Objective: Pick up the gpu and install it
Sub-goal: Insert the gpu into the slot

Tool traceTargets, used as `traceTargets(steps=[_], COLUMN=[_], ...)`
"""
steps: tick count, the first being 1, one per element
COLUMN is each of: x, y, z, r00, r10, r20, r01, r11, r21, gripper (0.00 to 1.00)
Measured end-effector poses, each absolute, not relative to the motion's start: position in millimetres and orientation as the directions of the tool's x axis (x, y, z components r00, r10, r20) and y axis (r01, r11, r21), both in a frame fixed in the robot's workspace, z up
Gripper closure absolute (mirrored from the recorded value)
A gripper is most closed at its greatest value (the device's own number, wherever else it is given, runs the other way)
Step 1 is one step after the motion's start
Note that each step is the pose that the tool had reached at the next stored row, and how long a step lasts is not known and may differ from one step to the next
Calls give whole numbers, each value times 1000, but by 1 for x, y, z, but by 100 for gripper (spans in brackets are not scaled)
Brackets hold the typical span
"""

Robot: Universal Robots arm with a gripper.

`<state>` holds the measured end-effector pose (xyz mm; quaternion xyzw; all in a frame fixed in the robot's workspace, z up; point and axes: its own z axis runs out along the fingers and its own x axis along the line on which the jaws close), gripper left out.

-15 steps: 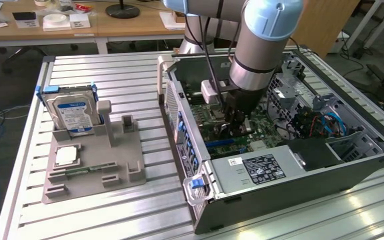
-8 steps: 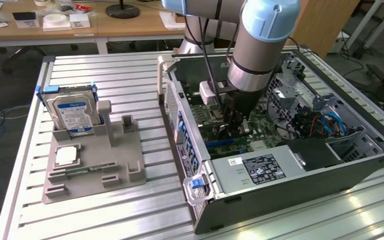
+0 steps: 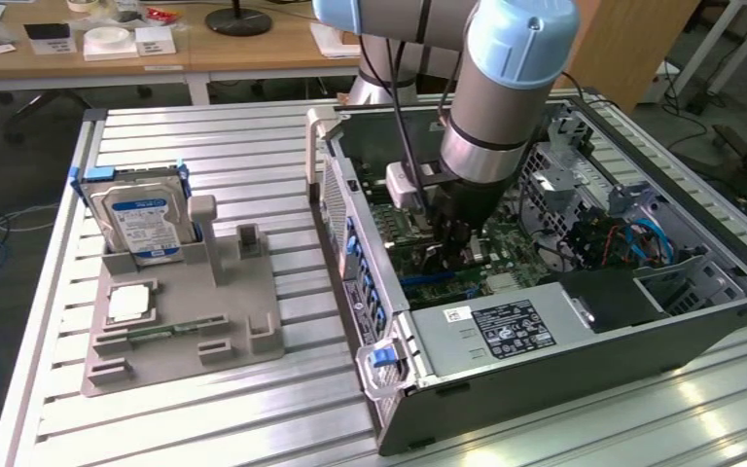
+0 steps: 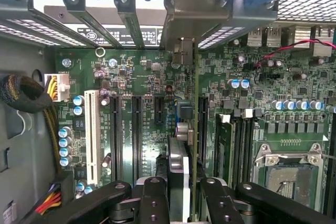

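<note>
**A:** What holds things here?

**B:** Two containers on a slatted metal table [image 3: 218, 409]. Toward the exterior view's right lies an open computer case [image 3: 582, 379] on its side. Toward the left sits a grey parts tray [image 3: 237, 345].

**A:** What's in the case?

**B:** A green motherboard [image 4: 142, 77] with long expansion slots, an empty processor socket [image 4: 286, 174], a power supply [image 3: 504, 336] with a black label, and blue and red cables. The robot arm reaches down into it.

**A:** And the gpu?

**B:** The gpu [image 4: 181, 166] stands edge-on above the motherboard slots, its silver bracket toward the case's rear wall. The pincer [image 4: 181, 195] is clamped on it, one black finger on each side.

**A:** And the tray?

**B:** A hard drive [image 3: 140, 219] with a blue-and-white label stands upright in one holder. A small silver square chip [image 3: 129, 304] lies flat nearby, and a narrow green memory stick [image 3: 172, 331] rests in a groove.
</note>
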<state>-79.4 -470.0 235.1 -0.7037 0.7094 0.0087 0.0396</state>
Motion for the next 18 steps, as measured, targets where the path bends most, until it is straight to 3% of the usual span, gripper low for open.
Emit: traceTargets(steps=[18], x=[-77], y=[-470], z=[234], r00=[-7], r10=[-998], r20=[-69], r01=[-999], r11=[10], r21=[-40], gripper=[72])
